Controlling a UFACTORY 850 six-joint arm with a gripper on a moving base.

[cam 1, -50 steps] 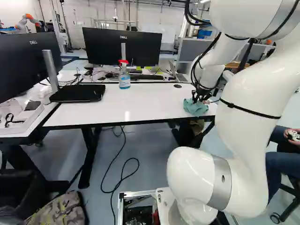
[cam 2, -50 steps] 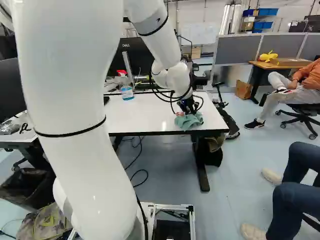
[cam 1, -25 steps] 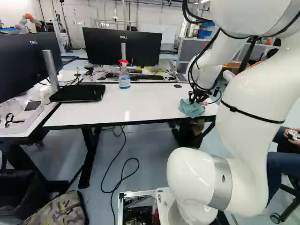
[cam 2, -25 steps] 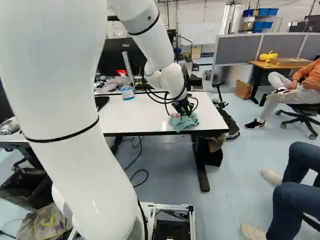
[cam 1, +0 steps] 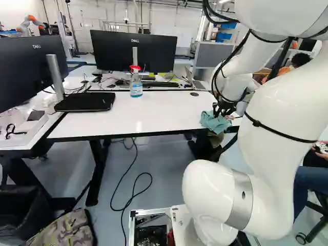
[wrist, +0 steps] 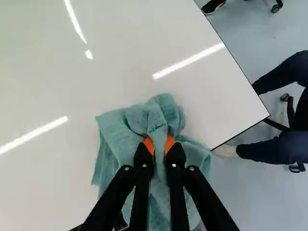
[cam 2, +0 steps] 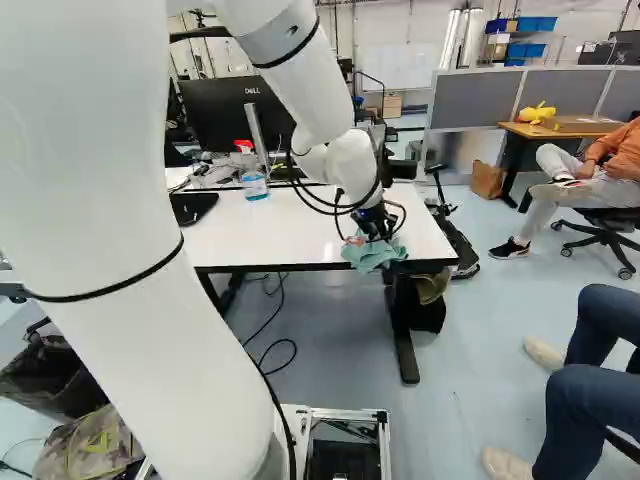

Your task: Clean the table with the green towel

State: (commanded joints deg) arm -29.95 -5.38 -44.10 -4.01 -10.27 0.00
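Note:
At the right end of the table (cam 1: 128,115) in the left base view, my gripper (cam 1: 221,111) is down at the tabletop. The green towel (cam 1: 213,122) lies bunched under it by the table's near edge. In the wrist view the gripper (wrist: 160,147) is shut on a fold of the towel (wrist: 130,125), an orange pad on each side of the fold. Part of the cloth hangs past the table edge, near the corner.
A spray bottle (cam 1: 136,84) with a red head stands near the table's far edge. Behind it are a monitor (cam 1: 133,51) and keyboard. A black laptop-like slab (cam 1: 85,101) lies at the left. Another robot (cam 1: 29,22) stands far off.
The arm first shifted a little left, then back right and toward the table's near edge, dragging the towel along in the gripper. The base has not moved.

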